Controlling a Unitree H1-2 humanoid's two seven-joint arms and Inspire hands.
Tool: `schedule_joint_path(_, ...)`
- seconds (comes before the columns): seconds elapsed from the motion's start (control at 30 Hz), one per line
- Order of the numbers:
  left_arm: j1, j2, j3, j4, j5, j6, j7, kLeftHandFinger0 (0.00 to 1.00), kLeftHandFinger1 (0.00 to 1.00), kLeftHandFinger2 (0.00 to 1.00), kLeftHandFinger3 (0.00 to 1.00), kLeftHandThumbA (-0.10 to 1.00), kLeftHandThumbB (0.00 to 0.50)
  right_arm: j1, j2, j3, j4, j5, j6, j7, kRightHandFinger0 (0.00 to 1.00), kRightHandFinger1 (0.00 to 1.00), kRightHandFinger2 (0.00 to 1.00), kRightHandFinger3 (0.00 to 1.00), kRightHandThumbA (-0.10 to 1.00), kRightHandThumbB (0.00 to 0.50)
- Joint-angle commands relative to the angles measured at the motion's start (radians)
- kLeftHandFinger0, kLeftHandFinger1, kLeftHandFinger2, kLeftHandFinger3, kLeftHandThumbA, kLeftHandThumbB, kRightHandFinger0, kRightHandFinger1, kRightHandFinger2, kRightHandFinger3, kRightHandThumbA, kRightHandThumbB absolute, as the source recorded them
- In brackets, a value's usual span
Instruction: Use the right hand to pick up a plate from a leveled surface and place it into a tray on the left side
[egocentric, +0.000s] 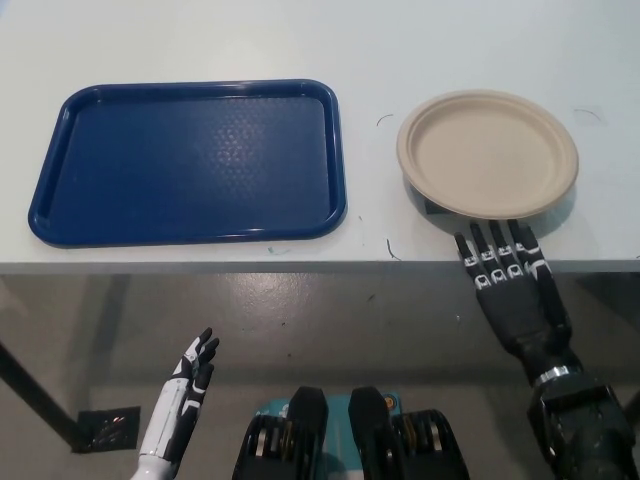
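Note:
A beige round plate (487, 153) lies on the white table (400, 40) at the right, slightly raised with a shadow under its near edge. Left of it rests a dark blue tray (190, 160) with nothing in it. My black right hand (508, 285) is open, its fingers stretched flat over the table's front edge, the fingertips (495, 233) reaching under the plate's near rim. My white left hand (185, 390) hangs open below the table at the lower left.
The table's front edge (250, 268) runs across the picture's middle. Below it lies grey floor (330, 320). Bare table surface separates tray and plate.

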Motion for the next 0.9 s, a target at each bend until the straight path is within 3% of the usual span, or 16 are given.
schedule_joint_path(0.0,-0.009,0.003,0.000,-0.031,-0.005,-0.035,0.012,1.00,1.00,1.00,1.00,1.00,0.152,-0.069,0.003,-0.019,0.045,-0.024,-0.035,0.010,1.00,1.00,1.00,1.00,1.00,0.400)
schedule_joint_path(0.47,-0.019,0.005,-0.004,-0.022,-0.003,-0.044,0.009,1.00,1.00,1.00,1.00,1.00,0.168,-0.173,-0.027,-0.069,0.313,-0.086,-0.096,0.086,1.00,1.00,1.00,1.00,1.00,0.416)
schedule_joint_path(0.7,-0.003,0.002,-0.005,-0.031,-0.002,-0.042,0.009,1.00,1.00,1.00,1.00,1.00,0.153,-0.228,-0.049,-0.089,0.354,-0.090,-0.110,0.125,1.00,1.00,1.00,1.00,1.00,0.461)
schedule_joint_path(0.8,-0.006,-0.002,-0.003,-0.028,-0.003,-0.046,0.014,1.00,1.00,1.00,1.00,1.00,0.161,-0.260,-0.069,-0.086,0.353,-0.113,-0.108,0.101,1.00,1.00,1.00,1.00,1.00,0.499)
schedule_joint_path(0.87,-0.006,0.000,-0.003,-0.027,-0.001,-0.048,0.014,1.00,1.00,1.00,1.00,1.00,0.161,-0.271,-0.072,-0.091,0.332,-0.117,-0.095,0.060,1.00,1.00,1.00,1.00,1.00,0.500)
